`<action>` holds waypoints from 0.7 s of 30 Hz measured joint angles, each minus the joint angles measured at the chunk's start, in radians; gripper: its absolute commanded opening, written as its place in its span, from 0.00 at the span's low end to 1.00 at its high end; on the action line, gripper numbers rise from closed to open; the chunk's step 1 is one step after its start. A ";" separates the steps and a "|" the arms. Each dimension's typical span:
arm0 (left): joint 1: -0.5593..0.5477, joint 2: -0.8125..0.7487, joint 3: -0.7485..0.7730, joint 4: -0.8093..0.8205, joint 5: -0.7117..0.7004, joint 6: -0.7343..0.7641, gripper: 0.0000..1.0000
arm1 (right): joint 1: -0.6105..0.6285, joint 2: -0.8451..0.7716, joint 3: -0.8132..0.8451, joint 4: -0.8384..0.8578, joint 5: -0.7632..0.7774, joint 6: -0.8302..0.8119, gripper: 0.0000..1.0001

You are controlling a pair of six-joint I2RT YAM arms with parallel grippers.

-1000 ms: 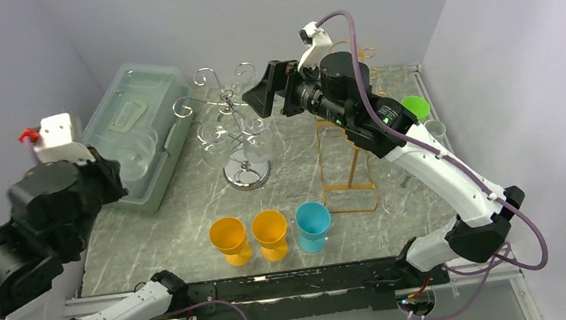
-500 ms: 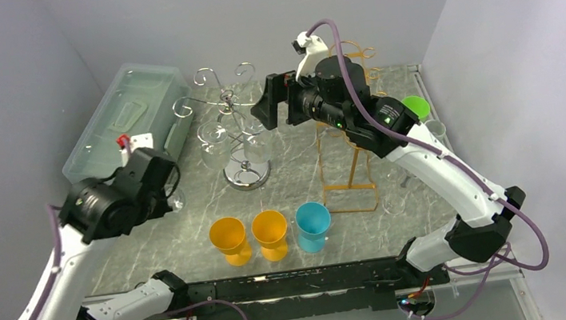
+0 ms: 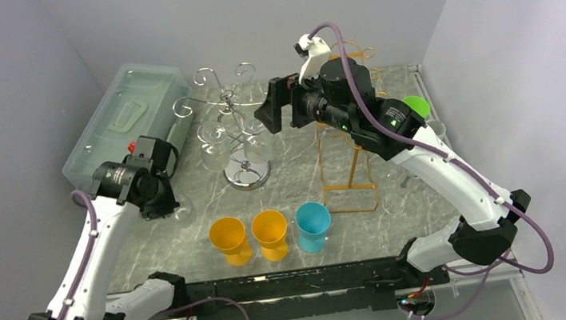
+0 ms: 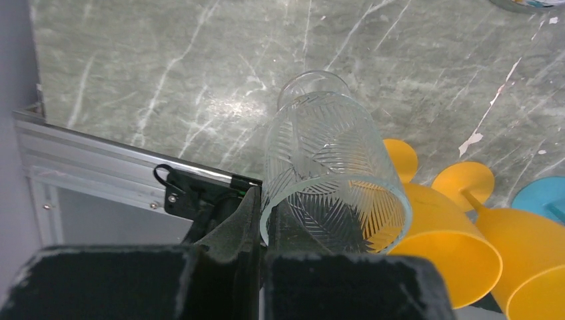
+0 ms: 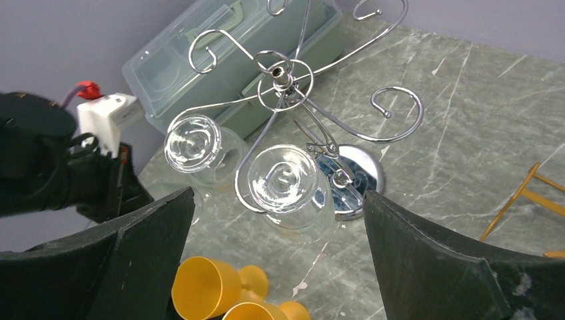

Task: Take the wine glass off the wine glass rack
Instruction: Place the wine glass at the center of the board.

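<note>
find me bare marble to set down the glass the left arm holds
Bare marble lies left of the orange cups, in front of the plastic bin. Another patch sits between the chrome rack base and the gold wire stand. Crowded: the orange cups and blue cup up front, and under the rack's hanging glasses.

**Top external:** fixed, high off the 6 o'clock edge of the table (image 3: 298, 182), facing down and forward; far, whole tabletop in frame.
**Left wrist:** very near, facing down at the etched wine glass (image 4: 326, 167); that table edge at 7 o'clock.
**Right wrist:** above the wine glass rack (image 5: 360, 180), facing down, fairly near.
**Shared by all three:** orange goblets (image 3: 270, 227).
</note>
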 measured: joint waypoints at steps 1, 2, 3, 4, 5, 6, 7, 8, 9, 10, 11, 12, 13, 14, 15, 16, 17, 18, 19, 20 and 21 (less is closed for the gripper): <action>0.024 0.008 -0.012 0.013 0.021 0.012 0.00 | 0.001 0.000 0.000 -0.002 -0.001 -0.003 1.00; 0.053 0.020 -0.025 0.027 0.046 0.023 0.00 | 0.002 0.000 0.000 -0.006 -0.001 -0.008 1.00; 0.089 0.035 -0.041 0.047 0.074 0.042 0.00 | 0.002 0.000 0.000 -0.011 0.000 -0.011 1.00; 0.115 0.047 -0.054 0.063 0.090 0.052 0.00 | 0.002 0.000 0.000 -0.016 0.000 -0.014 1.00; 0.142 0.055 -0.068 0.081 0.110 0.067 0.00 | 0.002 0.000 0.000 -0.023 0.000 -0.019 1.00; 0.165 0.063 -0.080 0.097 0.126 0.079 0.00 | 0.003 0.000 0.000 -0.030 0.000 -0.023 1.00; 0.187 0.070 -0.092 0.109 0.145 0.092 0.00 | 0.003 0.000 0.000 -0.034 0.000 -0.026 1.00; 0.205 0.076 -0.103 0.121 0.156 0.101 0.00 | 0.003 0.000 0.000 -0.039 0.000 -0.029 1.00; 0.221 0.082 -0.114 0.132 0.170 0.112 0.00 | 0.003 0.000 0.000 -0.043 0.000 -0.032 1.00; 0.237 0.087 -0.127 0.146 0.181 0.120 0.00 | 0.003 0.001 0.000 -0.045 0.000 -0.035 1.00; 0.247 0.092 -0.139 0.157 0.188 0.127 0.00 | 0.004 0.002 0.000 -0.046 0.000 -0.037 1.00; 0.255 0.098 -0.150 0.166 0.196 0.133 0.00 | 0.004 0.003 0.000 -0.048 0.000 -0.042 1.00; 0.261 0.105 -0.156 0.171 0.203 0.140 0.00 | 0.005 0.005 0.000 -0.050 0.000 -0.045 1.00; 0.266 0.114 -0.158 0.174 0.207 0.145 0.00 | 0.005 0.006 0.000 -0.051 0.000 -0.047 1.00; 0.271 0.123 -0.158 0.178 0.211 0.148 0.00 | 0.006 0.007 0.000 -0.053 0.000 -0.049 1.00; 0.276 0.131 -0.158 0.184 0.215 0.150 0.00 | 0.006 0.008 0.000 -0.053 0.000 -0.051 1.00; 0.278 0.137 -0.158 0.189 0.217 0.152 0.00 | 0.006 0.008 0.000 -0.053 0.000 -0.052 1.00; 0.283 0.146 -0.158 0.195 0.221 0.152 0.00 | 0.006 0.008 0.000 -0.053 -0.001 -0.053 1.00; 0.285 0.155 -0.158 0.200 0.222 0.152 0.00 | 0.007 0.008 0.000 -0.053 -0.001 -0.053 1.00; 0.287 0.165 -0.158 0.206 0.222 0.151 0.00 | 0.007 0.008 -0.001 -0.053 -0.001 -0.053 1.00; 0.288 0.174 -0.158 0.211 0.222 0.151 0.00 | 0.007 0.008 -0.002 -0.053 -0.002 -0.053 1.00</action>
